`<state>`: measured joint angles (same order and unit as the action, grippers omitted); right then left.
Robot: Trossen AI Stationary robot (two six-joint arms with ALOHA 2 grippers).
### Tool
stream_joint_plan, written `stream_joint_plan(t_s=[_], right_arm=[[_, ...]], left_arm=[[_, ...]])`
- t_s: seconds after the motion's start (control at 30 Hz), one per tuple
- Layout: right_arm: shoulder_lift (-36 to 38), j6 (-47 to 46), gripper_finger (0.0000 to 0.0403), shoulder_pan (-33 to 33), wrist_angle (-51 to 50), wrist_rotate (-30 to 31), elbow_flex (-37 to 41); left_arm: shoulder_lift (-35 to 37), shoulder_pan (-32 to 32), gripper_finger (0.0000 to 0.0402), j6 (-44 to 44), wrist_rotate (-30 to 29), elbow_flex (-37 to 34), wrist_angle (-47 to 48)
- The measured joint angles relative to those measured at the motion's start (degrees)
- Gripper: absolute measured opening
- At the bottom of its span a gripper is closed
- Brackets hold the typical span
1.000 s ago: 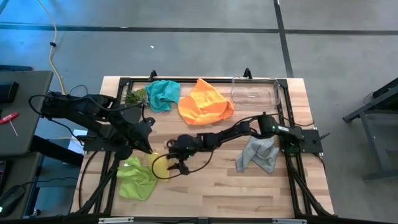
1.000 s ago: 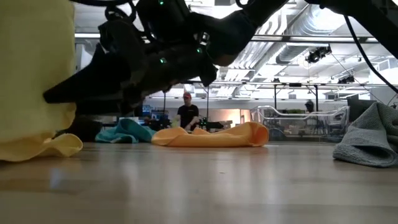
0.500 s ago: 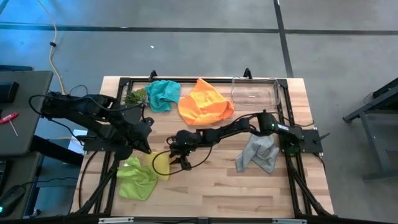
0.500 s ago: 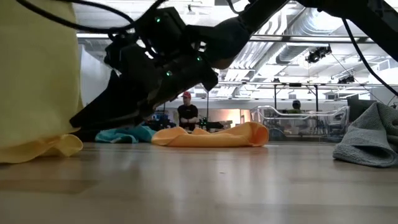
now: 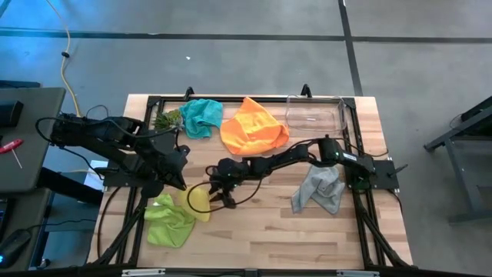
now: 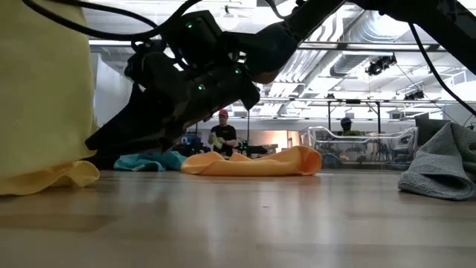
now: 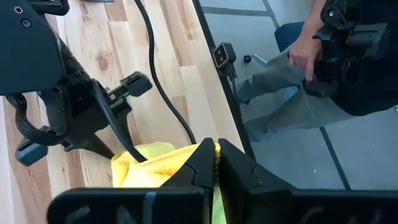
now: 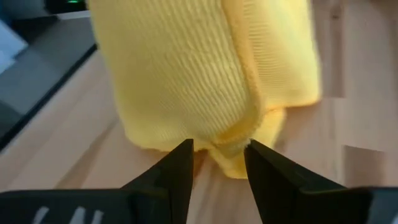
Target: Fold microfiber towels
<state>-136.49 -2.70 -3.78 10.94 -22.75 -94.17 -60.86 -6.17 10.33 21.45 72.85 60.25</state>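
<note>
While pinching the yellow towel (image 5: 199, 201) aloft, left end effector (image 5: 183, 181) clamped on its upper edge, lime green towel (image 5: 169, 221) below. Further right, right end effector (image 5: 219, 201) drawn back slightly from a second ago, fingers narrowed but parted beside the hanging lower hem. Likely lining up a second corner grasp.

bin (image 5: 314, 114): table's far edge | plant (image 5: 167, 119): beside frame

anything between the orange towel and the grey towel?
In the high view, only the right arm crosses between the orange towel and the grey towel; otherwise bare wood.
</note>
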Motion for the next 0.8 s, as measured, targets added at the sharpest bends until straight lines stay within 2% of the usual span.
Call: stream_joint_plan(t_s=[0.1,0.37,0.53,0.8], right_arm=[[0.0,0.0,0.0133,-0.4,0.0,3.3,0.0],[0.0,-0.2,0.0132,-1.2,0.3,5.0,0.0],[0.0,0.0,0.0131,-2.3,0.5,8.0,0.0],[0.1,0.1,0.009,-4.1,1.4,12.4,0.1]], left_arm=[[0.0,0.0,0.0,0.0,0.0,0.0,0.0],[0.0,0.0,0.0,0.0,-0.2,0.0,0.0],[0.0,0.0,0.0,0.0,-0.2,0.0,0.0],[0.0,0.0,0.0,0.0,-1.1,0.0,0.0]])
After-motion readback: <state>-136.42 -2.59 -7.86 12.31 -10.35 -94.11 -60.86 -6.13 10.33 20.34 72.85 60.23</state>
